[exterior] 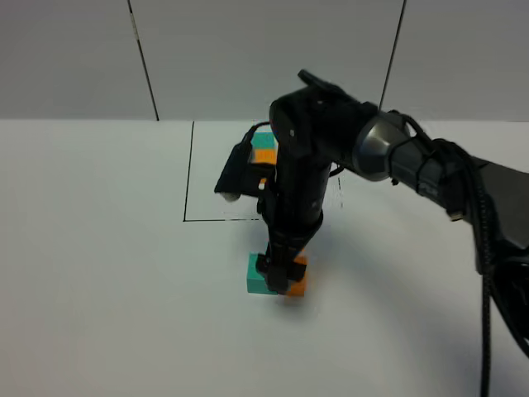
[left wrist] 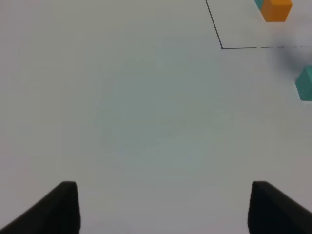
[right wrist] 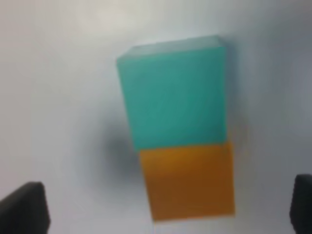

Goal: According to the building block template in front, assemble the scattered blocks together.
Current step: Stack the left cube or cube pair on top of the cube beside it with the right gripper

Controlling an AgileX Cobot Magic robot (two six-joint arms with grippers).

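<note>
Your right tool (exterior: 281, 279) points straight down over the two scattered blocks with its fingers spread wide. In the right wrist view one black fingertip (right wrist: 22, 209) sits at each outer edge of the picture, well clear of both blocks, so the tool grips nothing.

Between those fingers the teal block (right wrist: 173, 92) and the orange block (right wrist: 187, 183) lie flat on the white counter (exterior: 99, 289). They are pressed face to face and no gap shows between them. In the high view the pair rests just outside the near line of the black outline (exterior: 189, 169) drawn on the counter, teal on the left and orange on the right.

Inside that outline, toward its far side, you can see the building block template (exterior: 264, 147). It is a small teal cube joined to a small orange one, teal farther back, and the right arm (exterior: 388, 153) partly hides it.

Your left tool (left wrist: 165, 204) hangs over bare counter, well apart from the blocks. Its fingers are apart with nothing between them. A corner of the outline, part of the template and an edge of the teal block show at the margin of its view.
</note>
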